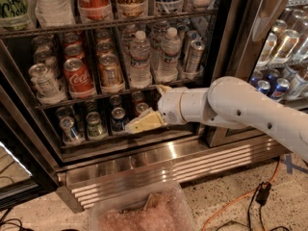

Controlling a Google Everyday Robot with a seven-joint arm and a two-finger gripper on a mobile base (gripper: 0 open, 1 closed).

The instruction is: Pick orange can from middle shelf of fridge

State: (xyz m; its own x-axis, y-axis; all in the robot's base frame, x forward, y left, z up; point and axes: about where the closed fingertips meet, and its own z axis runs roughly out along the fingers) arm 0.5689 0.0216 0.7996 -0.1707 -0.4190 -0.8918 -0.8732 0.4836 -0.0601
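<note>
Nearest the camera, a clear plastic bin (139,211) sat on the speckled floor, with an orange cable (231,207) trailing off to its right. Beyond it rose the fridge (144,159), its ribbed steel grille (125,184) running along the base.

The white arm (240,105) reached in from the right at about the height of the lower rack. Its gripper (144,121) was pale yellow and pointed left, hanging in front of the lower shelf's dark cans (89,125), just under the front rail of the middle shelf (96,96). The claw was open, and nothing appeared to be in its hold. It looked low and a little too far right for its target, likely because it was approaching from outside the cabinet and had yet to rise.

On the middle shelf the orange can (110,71) stood upright at the front, seated in a clear holder that kept the row aligned. A red Coca-Cola can (78,77) was just to its left, with a silver can (44,81) further left, and water bottles (140,59) stood to its right. Being front-most, it seemed reachable without disturbing its neighbours, though the gaps on either side were tight. More cans queued behind it in the dark.
</note>
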